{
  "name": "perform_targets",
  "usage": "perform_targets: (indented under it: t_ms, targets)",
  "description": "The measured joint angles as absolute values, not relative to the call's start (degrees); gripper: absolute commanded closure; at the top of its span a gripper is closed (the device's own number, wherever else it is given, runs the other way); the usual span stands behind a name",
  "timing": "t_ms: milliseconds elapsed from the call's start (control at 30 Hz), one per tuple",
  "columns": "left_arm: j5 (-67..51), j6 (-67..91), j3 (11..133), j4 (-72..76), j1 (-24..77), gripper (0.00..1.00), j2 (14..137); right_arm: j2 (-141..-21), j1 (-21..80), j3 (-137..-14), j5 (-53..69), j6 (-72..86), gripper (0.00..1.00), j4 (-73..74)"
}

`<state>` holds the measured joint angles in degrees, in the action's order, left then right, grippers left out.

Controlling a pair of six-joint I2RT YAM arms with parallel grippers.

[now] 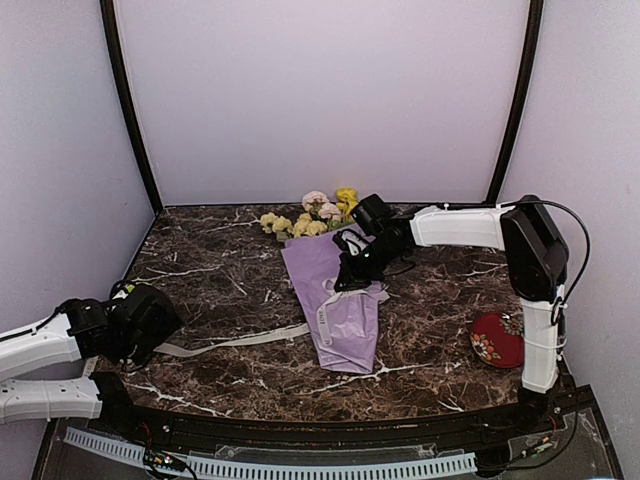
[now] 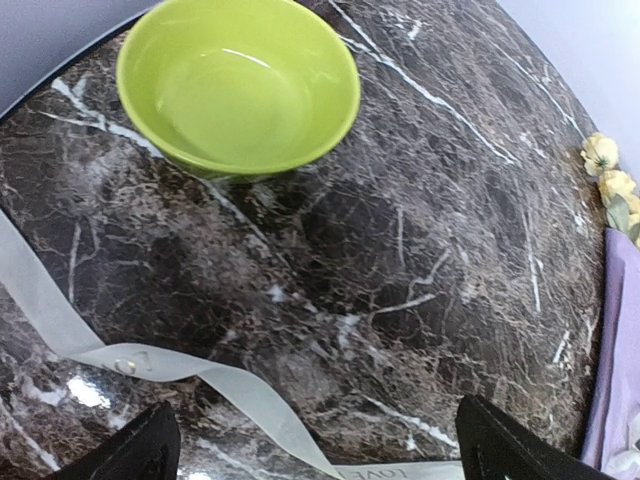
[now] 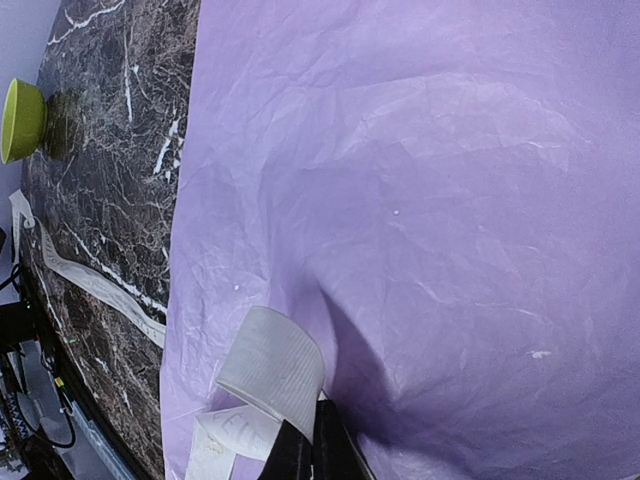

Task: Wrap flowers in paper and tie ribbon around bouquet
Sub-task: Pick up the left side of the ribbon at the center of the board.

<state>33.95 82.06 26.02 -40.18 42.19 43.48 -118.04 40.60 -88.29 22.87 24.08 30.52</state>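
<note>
bouquet (image 1: 312,262) lies mid worktop (image 1: 215,275), flowers (image 1: 318,214) at its 12 o'clock end, paper (image 1: 350,332) running toward 6. right fingers (image 3: 295,455) are pinched tight on a loop of the ribbon (image 1: 240,340) atop the paper. left fingers (image 2: 140,452) are spread wide, holding nothing, over the ribbon tail at 8 o'clock. risks: no knot visible, so a right-side tug could slide the ribbon off or drag the thin paper open. the slack tail may also snag the green bowl (image 2: 240,85).
</note>
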Motion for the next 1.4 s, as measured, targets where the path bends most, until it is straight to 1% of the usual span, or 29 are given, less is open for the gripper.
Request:
perform_targets:
  t_ms: [133, 233, 267, 300, 333, 367, 433, 467, 700, 800, 833, 867, 900, 933, 967, 1000, 1033, 1067, 1300, 1400]
  targets:
    - [35.5, 84.8, 27.9, -43.6, 41.2, 0.01, 48.6, -118.0, 40.6, -88.3, 22.9, 24.1, 1.0, 30.5]
    - [34.1, 85.4, 31.0, -45.0, 38.1, 0.01, 55.1, -118.0, 40.6, -88.3, 22.9, 24.1, 1.0, 30.5]
    - [33.2, 85.1, 31.7, -44.8, 36.8, 0.04, 56.9, -118.0, 40.6, -88.3, 22.9, 24.1, 1.0, 30.5]
    - [31.2, 84.6, 32.1, -44.4, 34.8, 0.13, 58.8, -118.0, 40.6, -88.3, 22.9, 24.1, 1.0, 30.5]
    - [30.0, 84.3, 32.2, -44.0, 33.2, 0.23, 60.2, -118.0, 40.7, -88.3, 22.9, 24.1, 1.0, 30.5]
    - [28.2, 84.1, 32.2, -43.8, 31.2, 0.29, 61.7, -118.0, 40.7, -88.3, 22.9, 24.1, 1.0, 30.5]
    - [26.3, 84.6, 32.2, -44.0, 28.8, 0.29, 63.7, -118.0, 40.8, -88.3, 22.9, 24.1, 1.0, 30.5]
    - [25.7, 84.9, 32.2, -44.3, 28.0, 0.27, 64.1, -118.0, 40.8, -88.3, 22.9, 24.1, 1.0, 30.5]
    - [22.5, 85.1, 31.7, -42.4, 26.6, 0.24, 64.2, -118.0, 41.0, -88.3, 22.9, 24.1, 1.0, 30.4]
    - [21.1, 85.1, 31.4, -40.9, 25.3, 0.24, 66.7, -118.0, 41.0, -88.3, 22.8, 24.1, 1.0, 30.4]
    - [20.8, 85.1, 31.1, -40.4, 25.1, 0.25, 67.6, -118.0, 41.0, -88.3, 22.8, 24.1, 1.0, 30.4]
    - [20.4, 85.1, 30.6, -39.9, 24.8, 0.28, 68.7, -118.0, 41.0, -88.3, 22.9, 24.1, 1.0, 30.4]
    - [20.3, 85.1, 30.0, -39.6, 24.6, 0.33, 69.5, -118.0, 41.0, -88.3, 22.8, 24.1, 1.0, 30.4]
    - [20.4, 85.2, 29.7, -39.3, 24.6, 0.45, 70.0, -118.0, 41.0, -88.3, 22.9, 24.1, 1.0, 30.4]
    - [20.8, 85.1, 29.5, -39.3, 24.4, 0.62, 70.1, -118.0, 41.1, -88.3, 22.8, 24.1, 1.0, 30.4]
    - [21.1, 85.0, 29.4, -39.2, 24.2, 0.85, 70.2, -118.0, 41.1, -88.3, 22.8, 24.1, 1.0, 30.4]
    - [21.5, 84.7, 29.2, -39.1, 23.9, 0.99, 70.2, -118.0, 41.2, -88.3, 22.9, 24.1, 1.0, 30.4]
    - [22.0, 84.7, 29.1, -39.0, 23.8, 1.0, 70.4, -118.0, 41.2, -88.3, 22.9, 24.1, 1.0, 30.4]
    - [22.8, 83.6, 29.0, -36.9, 23.6, 1.0, 70.0, -118.0, 41.3, -88.3, 23.0, 24.1, 1.0, 30.4]
    - [23.6, 82.1, 31.8, -38.7, 25.2, 1.0, 70.4, -118.0, 41.3, -88.3, 23.5, 24.1, 1.0, 30.3]
